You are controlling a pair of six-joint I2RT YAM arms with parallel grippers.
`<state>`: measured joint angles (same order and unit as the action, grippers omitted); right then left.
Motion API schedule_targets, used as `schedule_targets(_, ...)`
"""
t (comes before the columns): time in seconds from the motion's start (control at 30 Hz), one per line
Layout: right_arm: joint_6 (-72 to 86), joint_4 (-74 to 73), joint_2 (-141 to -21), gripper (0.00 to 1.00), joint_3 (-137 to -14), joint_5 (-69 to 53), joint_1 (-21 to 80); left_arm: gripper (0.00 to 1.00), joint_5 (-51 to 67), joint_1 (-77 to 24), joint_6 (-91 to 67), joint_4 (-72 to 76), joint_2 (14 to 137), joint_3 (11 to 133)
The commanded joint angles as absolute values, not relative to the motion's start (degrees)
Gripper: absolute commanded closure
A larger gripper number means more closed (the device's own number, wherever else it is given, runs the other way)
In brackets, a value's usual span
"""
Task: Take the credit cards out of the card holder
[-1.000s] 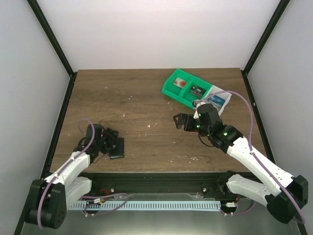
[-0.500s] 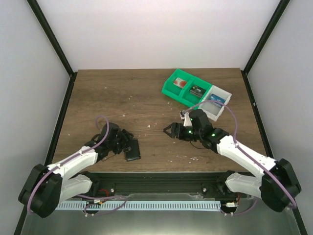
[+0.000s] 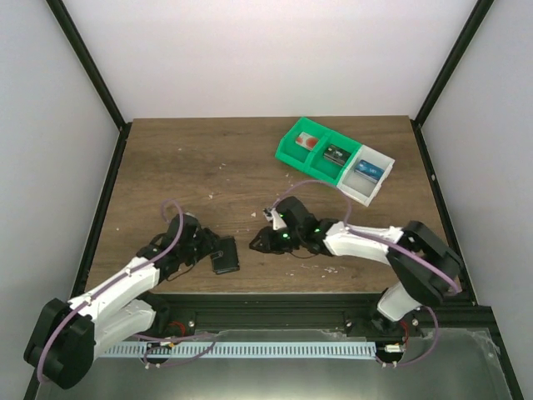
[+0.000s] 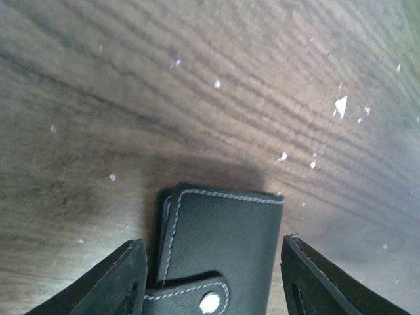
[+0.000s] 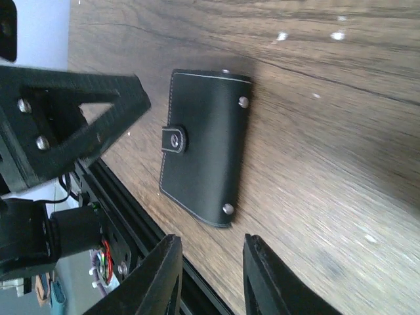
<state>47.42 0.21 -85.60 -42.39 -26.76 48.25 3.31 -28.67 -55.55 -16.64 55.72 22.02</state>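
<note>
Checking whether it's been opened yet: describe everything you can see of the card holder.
The card holder is shut: black leather-look cover, pale stitched edge, a strap tab fastened by a metal snap, two more studs along one side. It lies flat on the wooden table, straddled by the open left gripper.

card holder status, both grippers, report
Left gripper open, straddling card holder. Right gripper open, just short of it. Holder shut, tab snapped, flat on table. Nothing in the way.

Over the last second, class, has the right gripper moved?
Yes. The right gripper has moved left and toward the near edge of the table, away from the green bin and closer to the card holder.
</note>
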Motion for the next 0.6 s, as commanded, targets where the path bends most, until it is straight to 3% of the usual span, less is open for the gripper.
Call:
schedule_targets(0.0,45.6,1.9,-92.2,0.73,-49.5,-26.7,51.3,0.43,7.8,-29.1,-53.8,-15.1,53.7,18.0)
schedule_targets(0.57,48.9,10.5,-106.6,0.73,-52.0,-30.0,52.4,0.60,13.0,-29.1,-55.1,-9.1,54.6,12.5)
